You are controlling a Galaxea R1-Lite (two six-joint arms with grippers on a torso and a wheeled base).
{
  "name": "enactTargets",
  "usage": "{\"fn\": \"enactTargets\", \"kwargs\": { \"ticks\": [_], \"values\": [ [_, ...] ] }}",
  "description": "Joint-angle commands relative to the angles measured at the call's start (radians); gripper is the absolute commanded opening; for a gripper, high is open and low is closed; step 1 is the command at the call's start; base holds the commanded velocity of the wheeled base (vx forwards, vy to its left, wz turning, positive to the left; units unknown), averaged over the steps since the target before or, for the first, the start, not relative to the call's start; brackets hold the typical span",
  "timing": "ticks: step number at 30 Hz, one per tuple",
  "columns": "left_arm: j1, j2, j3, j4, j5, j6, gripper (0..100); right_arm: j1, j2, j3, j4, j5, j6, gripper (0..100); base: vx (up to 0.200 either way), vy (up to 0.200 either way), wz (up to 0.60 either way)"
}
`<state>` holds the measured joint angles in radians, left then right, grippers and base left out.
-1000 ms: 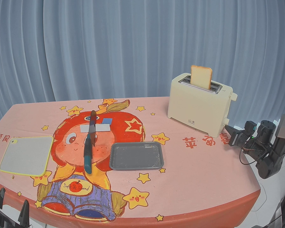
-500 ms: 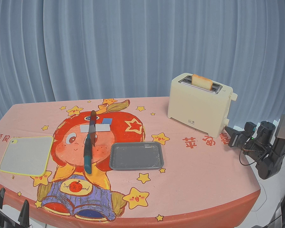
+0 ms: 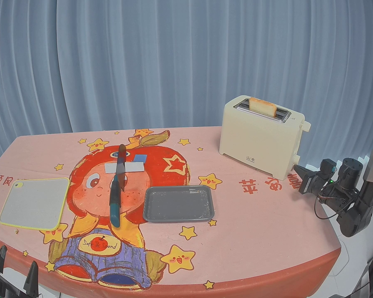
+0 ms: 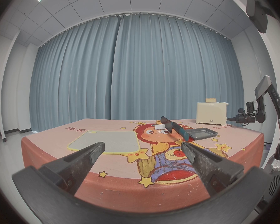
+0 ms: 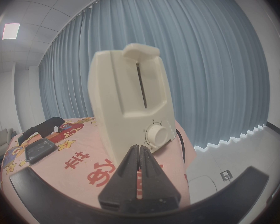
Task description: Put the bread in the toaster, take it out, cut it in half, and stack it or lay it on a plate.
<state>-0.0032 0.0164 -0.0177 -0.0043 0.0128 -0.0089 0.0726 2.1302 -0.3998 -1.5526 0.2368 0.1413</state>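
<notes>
Right pincer [image 3: 298, 170] closed, empty, just beside cream plastic toaster [image 3: 259, 139] — tan toasted bread slice [image 3: 262, 106] sits in the slot above it; light, brittle, likely best pinched by its exposed top edge. Left pincer [image 4: 142, 146] wide.

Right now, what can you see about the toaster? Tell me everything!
The toaster is a cream, smooth, plastic-looking box with rounded corners. It stands upright on the far right part of the pink tablecloth. Two long metal-rimmed slots open on top. A slice of bread sits in one, its top poking out. On the end facing the right pincer are a lever at the top of its track and a round dial. The pincer is shut, close by below the dial.
</notes>
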Motion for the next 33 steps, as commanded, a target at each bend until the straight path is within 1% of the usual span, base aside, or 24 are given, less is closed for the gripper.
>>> {"fn": "enactTargets", "kwargs": {
  "ticks": [1, 2, 4, 16, 22, 23, 27, 29, 31, 33],
  "values": [
    [0.000, 0.000, 0.018, 0.000, 0.000, 0.000, 100, 0.019, -0.073, 0.030, -0.008, -0.022, -0.006, 0, 0.000, 0.000, 0.00],
    [0.000, 0.000, 0.018, 0.000, 0.000, 0.000, 100, 0.024, -0.090, 0.035, -0.008, -0.036, -0.006, 0, 0.000, 0.000, 0.00],
    [0.000, 0.002, 0.018, 0.000, 0.001, 0.000, 100, 0.030, -0.116, 0.036, -0.008, -0.042, -0.008, 0, 0.000, 0.000, 0.00],
    [0.000, 0.000, 0.018, 0.000, 0.000, 0.000, 100, 0.035, -0.288, 0.033, 0.017, -0.044, -0.012, 0, 0.000, 0.000, 0.00],
    [0.000, 0.000, 0.018, 0.000, 0.000, 0.000, 100, 0.033, -0.339, 0.027, 0.072, -0.044, -0.014, 0, 0.000, 0.000, 0.00],
    [0.000, 0.000, 0.018, 0.000, 0.000, 0.000, 100, 0.032, -0.345, 0.027, 0.074, -0.044, -0.014, 100, 0.000, 0.000, 0.00],
    [0.000, 0.000, 0.018, 0.000, 0.001, 0.000, 100, 0.029, -0.366, 0.024, 0.075, -0.042, -0.011, 100, 0.000, 0.000, 0.00],
    [0.000, 0.000, 0.018, 0.000, 0.000, 0.000, 100, 0.030, -0.391, 0.025, 0.075, -0.040, 0.003, 100, 0.000, 0.000, 0.00],
    [0.000, 0.002, 0.018, 0.000, 0.000, 0.000, 100, 0.030, -0.404, 0.033, 0.075, -0.037, 0.004, 100, 0.000, 0.000, 0.00],
    [0.000, 0.000, 0.018, 0.000, 0.001, 0.000, 100, 0.018, -0.415, 0.035, 0.075, -0.033, 0.006, 100, 0.000, 0.000, 0.00]
  ]
}}
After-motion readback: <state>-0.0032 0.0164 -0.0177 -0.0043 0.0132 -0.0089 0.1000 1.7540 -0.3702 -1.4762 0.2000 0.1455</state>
